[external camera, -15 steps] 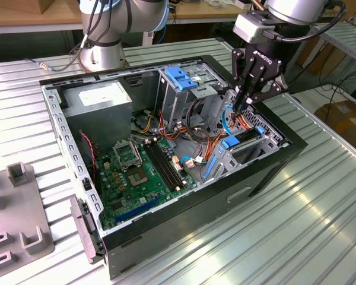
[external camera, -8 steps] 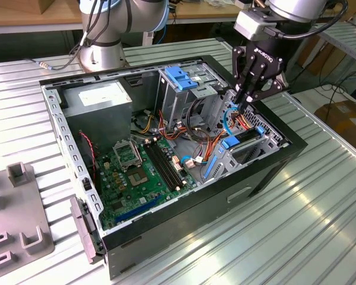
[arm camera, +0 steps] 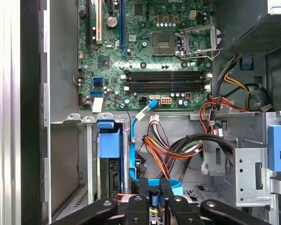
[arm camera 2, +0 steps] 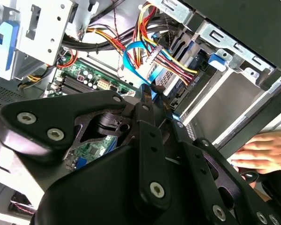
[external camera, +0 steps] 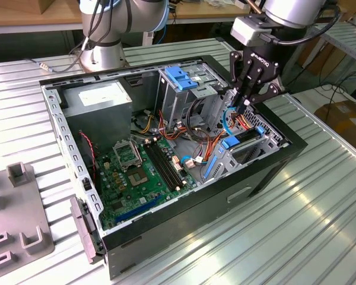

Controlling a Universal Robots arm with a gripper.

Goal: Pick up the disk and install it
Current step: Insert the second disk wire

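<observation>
Starting at the exterior view's left, the ribbed worktop [external camera: 296, 214] carries a grey fixture [external camera: 18, 228] and then the open computer case [external camera: 184, 208]. Inside the case you pass the power-supply box [external camera: 98, 98] and the motherboard [external camera: 136, 172]. After those comes the metal drive cage [external camera: 187, 89] with its blue latch [external camera: 179, 78].

Your tool [external camera: 240, 108] hangs over the wiring just right of that cage. Its jaws are drawn in narrow on the blue data cable [arm camera: 133, 136], which loops up from between them in the first wrist view.

The disk [external camera: 240, 141] is not in the tool. It stands on edge in the bay at the case's front corner, just below and to the right of the tool, and appears already seated. The first wrist view shows the top of its blue bracket [arm camera: 108, 140].

Judge the disk as stiff and fairly heavy for its bulk, with smooth metal faces that could slip. It won't take knocks well. The best hold is across its long edges at the blue bracket, keeping off the label face and the connector end.

A person's hand [arm camera 2: 267, 152] is beyond the case at the far right, in the second wrist view.
</observation>
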